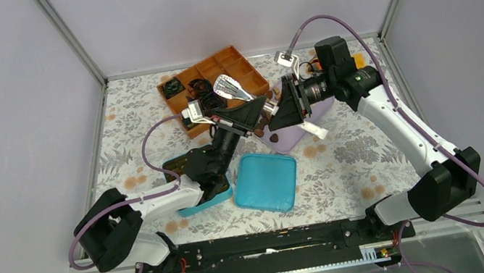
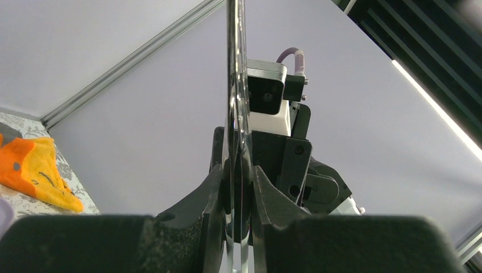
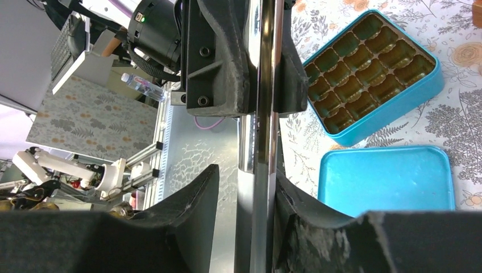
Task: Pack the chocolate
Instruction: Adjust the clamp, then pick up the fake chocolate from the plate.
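On the flowered table (image 1: pixel 375 159) a brown divided tray (image 1: pixel 238 64) stands at the far side, a teal lid (image 3: pixel 386 179) lies near the arms, and just beside it sits the teal tin (image 3: pixel 369 122), its gold insert of small cells all vacant. A lavender container (image 1: pixel 287 140) sits under the two grippers, which meet nose to nose. The left gripper (image 2: pixel 237 187) is pressed together on a thin shiny metal tool (image 2: pixel 236 85) seen edge-on. The right gripper (image 3: pixel 247 182) is spread around the same tool, one finger touching it and the other apart. A few brown chocolate pieces (image 1: pixel 260 132) show at the container's edge.
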{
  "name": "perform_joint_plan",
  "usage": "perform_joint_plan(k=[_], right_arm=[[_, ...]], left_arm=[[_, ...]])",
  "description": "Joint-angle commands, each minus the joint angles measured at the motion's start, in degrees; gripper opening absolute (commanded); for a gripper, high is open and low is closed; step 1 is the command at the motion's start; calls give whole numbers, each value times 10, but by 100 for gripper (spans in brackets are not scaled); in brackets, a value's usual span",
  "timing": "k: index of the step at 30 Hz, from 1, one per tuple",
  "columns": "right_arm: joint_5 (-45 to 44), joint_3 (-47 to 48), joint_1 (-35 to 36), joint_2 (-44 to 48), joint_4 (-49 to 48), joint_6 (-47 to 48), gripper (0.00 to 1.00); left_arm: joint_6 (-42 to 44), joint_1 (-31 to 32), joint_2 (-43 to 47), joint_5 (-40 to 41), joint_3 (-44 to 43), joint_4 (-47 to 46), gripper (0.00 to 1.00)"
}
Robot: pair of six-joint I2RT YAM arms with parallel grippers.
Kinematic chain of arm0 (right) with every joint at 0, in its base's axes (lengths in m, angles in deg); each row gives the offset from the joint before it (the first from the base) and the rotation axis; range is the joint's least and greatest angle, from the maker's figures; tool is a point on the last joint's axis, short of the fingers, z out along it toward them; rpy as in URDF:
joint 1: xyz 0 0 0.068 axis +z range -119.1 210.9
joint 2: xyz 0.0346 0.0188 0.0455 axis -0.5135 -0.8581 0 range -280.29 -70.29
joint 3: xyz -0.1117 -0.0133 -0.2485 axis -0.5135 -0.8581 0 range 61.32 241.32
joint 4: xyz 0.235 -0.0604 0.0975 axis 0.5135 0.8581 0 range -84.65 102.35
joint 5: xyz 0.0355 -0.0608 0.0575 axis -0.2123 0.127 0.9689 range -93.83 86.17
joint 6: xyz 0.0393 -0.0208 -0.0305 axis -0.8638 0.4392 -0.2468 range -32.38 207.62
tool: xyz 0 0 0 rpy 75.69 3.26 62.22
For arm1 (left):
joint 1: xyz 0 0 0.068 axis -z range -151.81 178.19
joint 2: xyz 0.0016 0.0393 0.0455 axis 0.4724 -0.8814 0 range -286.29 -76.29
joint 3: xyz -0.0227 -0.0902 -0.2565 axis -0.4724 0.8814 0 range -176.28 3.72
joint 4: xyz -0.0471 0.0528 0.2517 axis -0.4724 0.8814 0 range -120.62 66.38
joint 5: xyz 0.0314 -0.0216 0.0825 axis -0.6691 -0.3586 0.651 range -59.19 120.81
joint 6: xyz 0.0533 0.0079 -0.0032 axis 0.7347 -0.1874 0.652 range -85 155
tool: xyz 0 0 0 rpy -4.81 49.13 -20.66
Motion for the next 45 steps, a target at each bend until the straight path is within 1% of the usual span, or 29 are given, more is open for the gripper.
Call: perform_joint_plan(k=[1,5,8,9,11,12,15,17,18,20,23,26,29,31,35,37,41,45], right_arm=[[-10,37,8,2,23,29,41],[-8,42,9,-2,25,29,31],[0,42,9,-2,23,29,18],[4,42,9,-2,22,26,15],[8,41,9,-2,14,15,13],[10,41,9,-2,10,10,13],[9,39,8,-3,1,0,16],[0,39,7,-4,3,0,19],[-7,40,6,-4,7,2,22],[-29,45,3,-6,22,16,27],[-89,63,0,-14,73,73,35],[-152,77,-6,-26,107,117,37],[-220,84,-10,-46,130,152,38],[-270,90,-11,-62,146,175,38],[-363,97,-13,-93,166,213,38],[-400,102,-14,-110,174,229,38],[-488,111,-15,-147,185,263,39],[-538,115,-15,-185,185,288,39]], left_arm=[[-2,-4,6,17,0,-23,10],[-6,-4,3,18,1,-27,11],[-10,-6,2,18,2,-33,11],[-12,-7,1,17,3,-36,14],[-16,-9,0,19,9,-44,24],[-17,-9,-1,19,11,-50,28],[-19,-12,1,18,20,-60,54],[-16,-12,7,21,31,-61,69],[-13,-12,12,23,38,-61,74],[-6,-12,27,30,59,-58,81],[8,-12,67,41,100,-35,85],[27,-12,137,51,147,42,87],[48,-12,235,62,186,174,88],[61,-12,315,76,193,302,89],[77,-13,468,122,175,574,89],[73,-12,524,150,166,677,89],[66,-13,607,202,157,812,89],[52,-13,642,230,152,867,94]])
